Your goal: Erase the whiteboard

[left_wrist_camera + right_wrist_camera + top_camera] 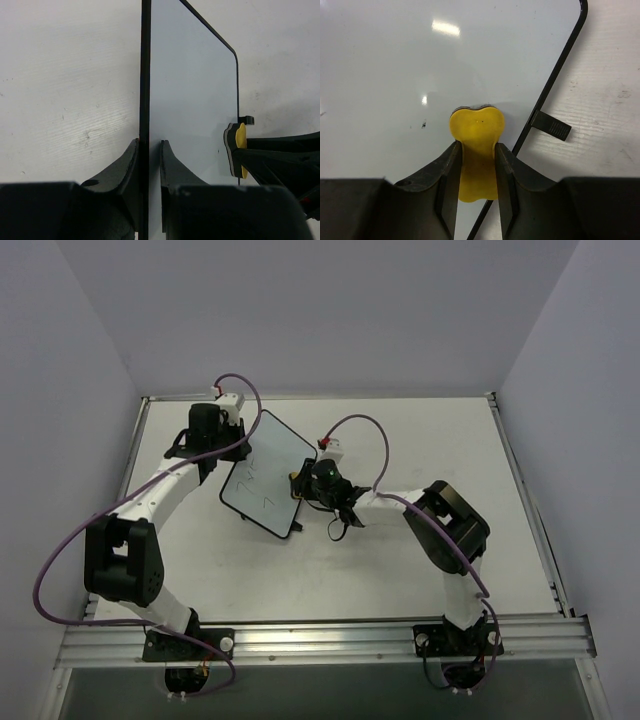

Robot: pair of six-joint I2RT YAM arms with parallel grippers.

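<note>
2 claws engaged: the left claw (149, 146) is clamped on the edge of the whiteboard (268, 472), which sits left of centre on the table (390, 575). The right claw (476, 149) is closed on a yellow eraser (476, 126) held against the board's face.

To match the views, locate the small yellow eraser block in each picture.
Top external: small yellow eraser block at centre, on the white black-framed whiteboard's right edge.
Left wrist: right of centre.
Right wrist: bottom centre, in the right gripper.
Shared landmark: the whiteboard's black frame.
</note>
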